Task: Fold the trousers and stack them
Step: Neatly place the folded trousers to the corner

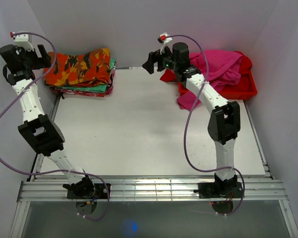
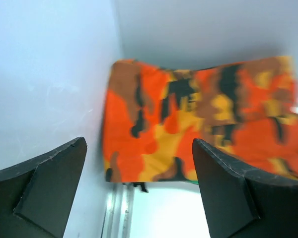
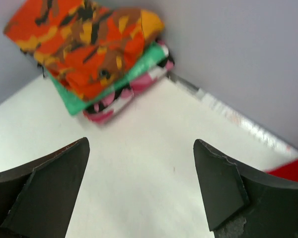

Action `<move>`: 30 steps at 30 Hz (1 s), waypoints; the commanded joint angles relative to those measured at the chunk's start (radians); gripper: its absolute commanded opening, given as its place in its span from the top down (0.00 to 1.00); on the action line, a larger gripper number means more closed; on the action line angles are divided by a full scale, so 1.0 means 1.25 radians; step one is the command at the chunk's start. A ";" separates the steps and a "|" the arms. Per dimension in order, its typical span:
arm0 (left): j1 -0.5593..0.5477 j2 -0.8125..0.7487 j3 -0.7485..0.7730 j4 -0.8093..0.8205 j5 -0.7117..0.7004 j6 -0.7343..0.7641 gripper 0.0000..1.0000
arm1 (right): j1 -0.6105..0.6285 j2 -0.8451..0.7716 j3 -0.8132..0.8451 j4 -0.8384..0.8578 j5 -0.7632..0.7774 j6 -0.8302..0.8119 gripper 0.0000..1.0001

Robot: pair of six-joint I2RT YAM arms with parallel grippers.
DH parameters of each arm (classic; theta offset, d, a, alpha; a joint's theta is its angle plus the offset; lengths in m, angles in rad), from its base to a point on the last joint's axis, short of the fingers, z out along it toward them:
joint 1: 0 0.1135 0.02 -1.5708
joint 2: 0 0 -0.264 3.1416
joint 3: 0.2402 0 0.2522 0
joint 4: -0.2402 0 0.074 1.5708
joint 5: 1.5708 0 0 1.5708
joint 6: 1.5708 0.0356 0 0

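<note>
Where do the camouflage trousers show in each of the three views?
Top external: the trousers lie folded on top of the stack, far left corner.
Left wrist: centre to right, filling the middle of the picture.
Right wrist: upper left, on top of the stack.
Shared landmark: the green cloth directly beneath them, only a sliver in the left wrist view.

The left arm (image 1: pixel 31 103) and right arm (image 1: pixel 203 92) share white links, black joint housings (image 1: pixel 39 136), a looping purple cable (image 1: pixel 184 141) each, matte black wedge-shaped gripper fingers (image 2: pixel 47 186), and what looks like a small red tab (image 1: pixel 162 37) on each wrist.
</note>
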 commanded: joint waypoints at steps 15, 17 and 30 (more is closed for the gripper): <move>-0.268 -0.407 -0.630 -0.395 0.134 0.165 0.02 | -0.301 -0.630 -0.712 -0.460 -0.080 -0.252 0.10; -0.290 -0.439 -0.662 -0.396 0.157 0.140 0.02 | -0.340 -0.669 -0.753 -0.487 -0.061 -0.257 0.10; -0.307 -0.525 -0.729 -0.369 0.107 0.112 0.02 | -0.417 -0.857 -0.913 -0.471 -0.073 -0.231 0.10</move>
